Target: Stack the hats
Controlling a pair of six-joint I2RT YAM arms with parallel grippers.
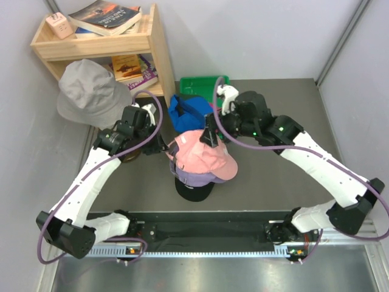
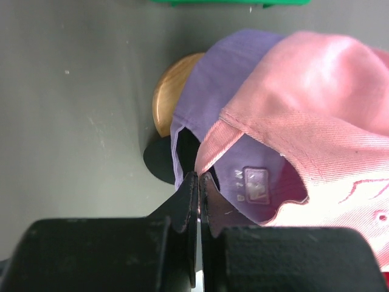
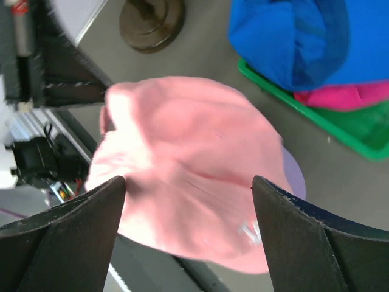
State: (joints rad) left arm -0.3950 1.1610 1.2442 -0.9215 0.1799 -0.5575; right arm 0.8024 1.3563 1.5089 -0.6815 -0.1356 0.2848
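A robot lab cell: a grey worktop (image 1: 273, 176) boxed in by plain white panels (image 1: 261, 36), with two robot arms (image 1: 97, 176) bolted along its near edge. A wooden shelf (image 1: 155, 55) of books (image 1: 106, 17) stands at its far left corner.

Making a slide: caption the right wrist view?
Open right claw frames the pink cap, with the blue cap beyond.

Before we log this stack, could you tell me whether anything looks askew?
Yes: the pink cap sits crooked on the stack, shifted right, so the lavender cap and black cap poke out beneath its near edge.
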